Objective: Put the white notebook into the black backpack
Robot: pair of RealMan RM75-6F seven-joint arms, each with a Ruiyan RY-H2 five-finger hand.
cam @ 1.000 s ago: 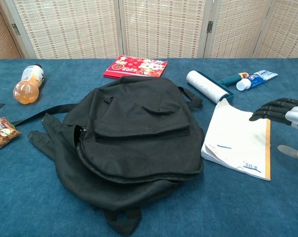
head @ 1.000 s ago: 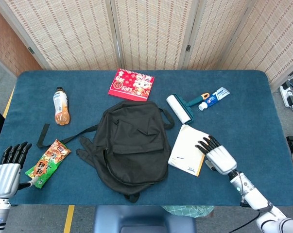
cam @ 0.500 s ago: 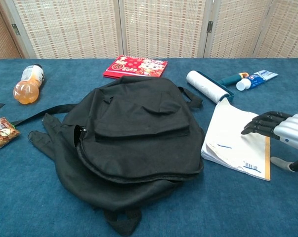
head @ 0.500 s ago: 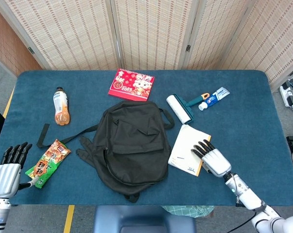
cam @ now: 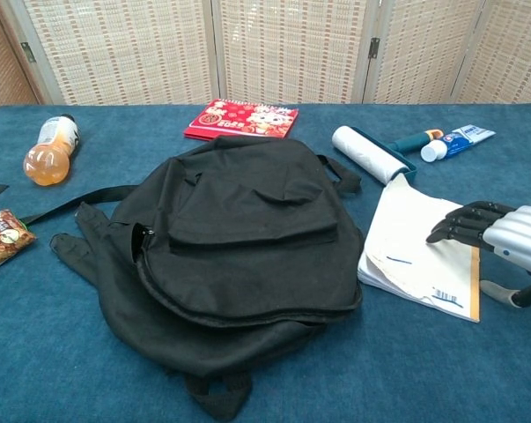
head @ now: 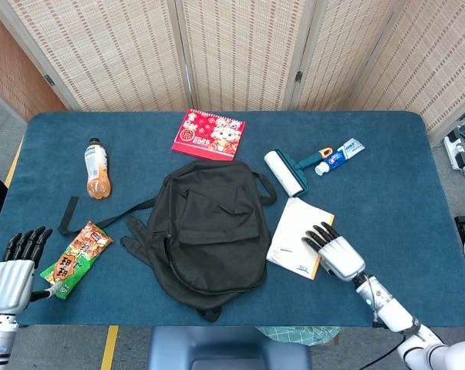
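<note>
The notebook (head: 297, 235) lies flat on the table (head: 394, 185), just right of the backpack (head: 209, 231). The right hand (head: 334, 252) rests fingertips on its right side, fingers apart, gripping nothing. The left hand (head: 15, 266) lies open at the near-left edge, beside a snack (head: 76, 258).

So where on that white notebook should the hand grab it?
Probably the right edge. The white notebook lies flat, so fingers must slide under an edge. The right hand is already over that side, and the black backpack crowds the left edge. Thumb below, fingers on top.
</note>
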